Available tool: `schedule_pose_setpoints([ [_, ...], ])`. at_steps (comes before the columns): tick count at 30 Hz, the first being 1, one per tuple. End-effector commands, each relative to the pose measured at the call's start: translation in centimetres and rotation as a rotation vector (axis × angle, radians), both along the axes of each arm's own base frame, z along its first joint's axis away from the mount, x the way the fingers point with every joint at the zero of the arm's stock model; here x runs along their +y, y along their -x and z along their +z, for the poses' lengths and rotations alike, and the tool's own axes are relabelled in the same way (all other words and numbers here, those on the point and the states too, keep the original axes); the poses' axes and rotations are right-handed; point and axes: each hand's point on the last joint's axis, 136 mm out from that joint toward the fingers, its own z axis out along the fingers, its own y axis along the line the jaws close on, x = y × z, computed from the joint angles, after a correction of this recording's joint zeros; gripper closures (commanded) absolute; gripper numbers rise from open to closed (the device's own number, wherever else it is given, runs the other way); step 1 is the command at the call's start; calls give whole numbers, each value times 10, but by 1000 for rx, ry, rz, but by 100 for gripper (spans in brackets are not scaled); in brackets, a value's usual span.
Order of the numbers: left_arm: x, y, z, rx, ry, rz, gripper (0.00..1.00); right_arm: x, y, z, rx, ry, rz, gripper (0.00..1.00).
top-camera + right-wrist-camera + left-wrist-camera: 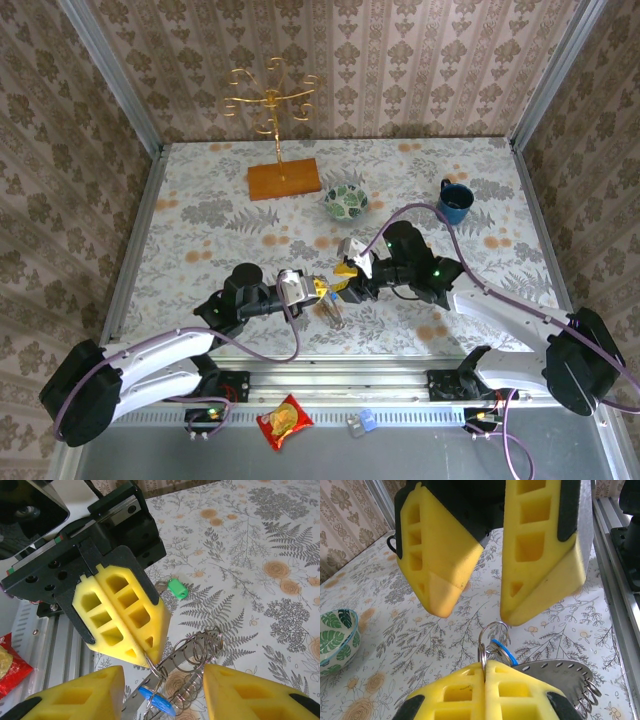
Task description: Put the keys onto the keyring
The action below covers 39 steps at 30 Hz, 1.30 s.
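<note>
**Inspector:** State of the left gripper (485, 672)?
**Assistant:** Pads pressed together, pinching a small split ring (482, 654). A blue piece (506, 652) lies against it.
**Inspector:** Above?
**Assistant:** The right gripper (477, 616), fingers spread, nothing between. The perforated metal strip (560, 672) lies lower right, the patterned bowl (335, 635) far left on the worktop (420, 650).

Blue-headed key (156, 700) hangs from small silver keyring (482, 650), pinched in left gripper (150, 660) tips. Green-headed key (176, 588) lies flat on table (250, 580) just beyond that gripper, apart.
</note>
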Motion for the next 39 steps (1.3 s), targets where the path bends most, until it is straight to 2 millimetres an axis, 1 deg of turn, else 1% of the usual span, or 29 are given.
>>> schedule_pose_setpoints([
  [1,-2,4,12,-18,47,-17,100,4,1,4,-10,-24,30,53],
  [4,-2,4,13,-21,50,-19,100,7,1,1,18,-28,37,54],
  [10,-3,5,14,-26,52,-23,100,6,2,-12,37,2,43,59],
  [15,-3,6,15,-24,58,-27,100,8,3,-19,52,19,65,66],
  [21,-4,6,18,-18,71,-31,100,13,8,-18,51,6,123,76],
  [23,-5,6,18,-15,74,-33,100,14,9,-14,34,-9,138,80],
  [26,-5,6,19,-9,77,-35,100,15,13,-9,17,-24,168,88],
  [29,-5,5,18,-1,74,-26,100,16,16,-6,10,-25,192,99],
  [32,-4,2,17,8,61,-2,100,17,17,-4,9,-16,206,100],
  [33,-3,0,16,9,54,5,97,17,17,-5,6,-7,210,100],
  [35,-1,-2,14,13,31,19,89,18,18,-4,-5,13,221,100],
  [39,2,-3,6,23,-45,27,84,19,19,-6,-26,72,241,100],
])
